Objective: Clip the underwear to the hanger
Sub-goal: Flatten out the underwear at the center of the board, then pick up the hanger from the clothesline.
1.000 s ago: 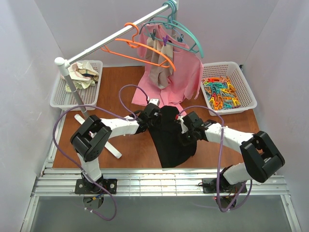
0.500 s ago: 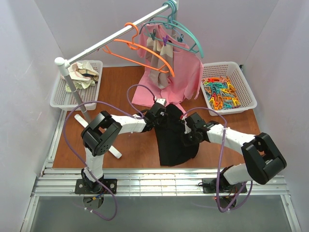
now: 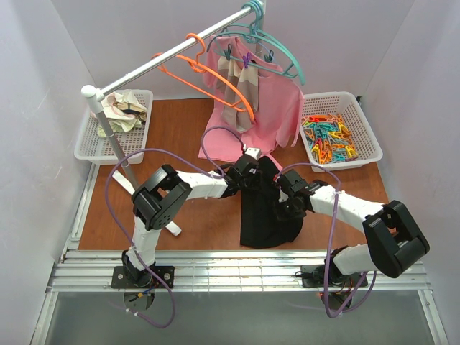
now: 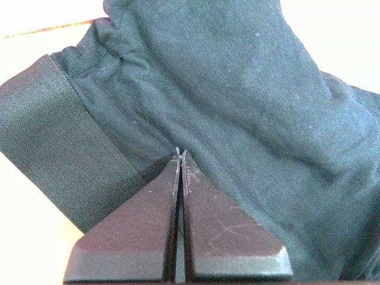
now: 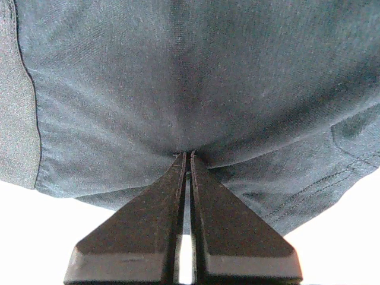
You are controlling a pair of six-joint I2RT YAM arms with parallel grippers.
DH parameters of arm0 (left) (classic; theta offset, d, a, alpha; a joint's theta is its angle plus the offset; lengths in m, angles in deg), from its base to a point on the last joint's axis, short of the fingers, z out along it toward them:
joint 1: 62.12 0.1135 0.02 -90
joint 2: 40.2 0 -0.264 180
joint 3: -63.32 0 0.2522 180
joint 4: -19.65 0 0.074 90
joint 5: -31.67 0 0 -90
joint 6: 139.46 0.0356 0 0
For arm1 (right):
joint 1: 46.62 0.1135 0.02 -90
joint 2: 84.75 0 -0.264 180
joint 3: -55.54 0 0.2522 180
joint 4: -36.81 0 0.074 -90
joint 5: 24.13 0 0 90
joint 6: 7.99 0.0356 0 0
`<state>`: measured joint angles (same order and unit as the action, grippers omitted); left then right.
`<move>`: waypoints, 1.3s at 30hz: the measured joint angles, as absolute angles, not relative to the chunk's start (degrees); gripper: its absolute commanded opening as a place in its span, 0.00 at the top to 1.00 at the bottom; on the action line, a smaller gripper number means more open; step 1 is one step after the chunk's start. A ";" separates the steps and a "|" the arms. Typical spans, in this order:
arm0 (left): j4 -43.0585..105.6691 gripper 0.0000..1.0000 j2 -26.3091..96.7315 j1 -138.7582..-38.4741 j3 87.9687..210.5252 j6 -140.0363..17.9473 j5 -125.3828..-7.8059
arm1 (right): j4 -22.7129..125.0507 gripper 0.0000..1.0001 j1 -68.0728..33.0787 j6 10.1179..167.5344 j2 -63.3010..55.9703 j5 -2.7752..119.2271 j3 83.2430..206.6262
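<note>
The black underwear (image 3: 264,208) hangs lifted above the brown table, held between both arms. My left gripper (image 3: 251,167) is shut on its upper left edge; in the left wrist view the fingertips (image 4: 181,155) pinch a fold of black cloth (image 4: 237,89). My right gripper (image 3: 284,192) is shut on its right side; in the right wrist view the fingertips (image 5: 187,155) pinch the cloth (image 5: 178,71). The orange hanger (image 3: 215,75) hangs by its hook on the rail, up and to the left of the underwear, apart from it.
A rail (image 3: 165,61) on a white stand (image 3: 108,129) crosses the back. Teal hangers (image 3: 269,54) hold a pink shirt (image 3: 277,111) and a beige-striped cloth (image 3: 228,68). A basket of coloured clips (image 3: 338,136) stands at right, a basket with cloth (image 3: 118,118) at left.
Both grippers have carried the underwear to the right. The garment hangs straighter. The orange hanger has swung slightly on the rail.
</note>
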<state>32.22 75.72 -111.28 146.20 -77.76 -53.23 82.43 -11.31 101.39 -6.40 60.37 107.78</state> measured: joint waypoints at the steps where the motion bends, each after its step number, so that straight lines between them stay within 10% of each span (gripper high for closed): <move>1: 32.13 1.00 75.70 -111.41 146.13 -77.74 -53.19 | 82.65 0.99 -11.31 101.34 -6.40 60.39 107.89; 9: 34.53 0.97 72.88 -111.87 143.88 -75.99 -51.31 | 87.35 0.99 -11.49 99.68 -6.79 61.35 113.97; 19: 41.05 0.35 63.79 -111.85 143.32 -73.15 -46.72 | 90.23 0.98 -18.40 94.87 -8.43 62.88 131.45; 23: 42.36 0.02 58.70 -111.87 142.33 -73.82 -45.08 | 92.70 0.60 -23.66 92.58 -8.41 63.36 133.96; 28: 45.07 0.02 50.15 -111.79 137.06 -76.43 -44.07 | 96.90 0.24 -27.23 89.08 -8.37 64.46 142.99; 39: 53.62 0.02 37.21 -111.79 131.45 -84.77 -42.63 | 95.72 0.18 -27.01 87.25 -5.39 54.27 172.72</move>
<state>53.62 37.21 -111.79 131.45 -84.77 -42.63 95.72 -27.01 87.25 -5.39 54.27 172.72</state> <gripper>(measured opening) 0.983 0.817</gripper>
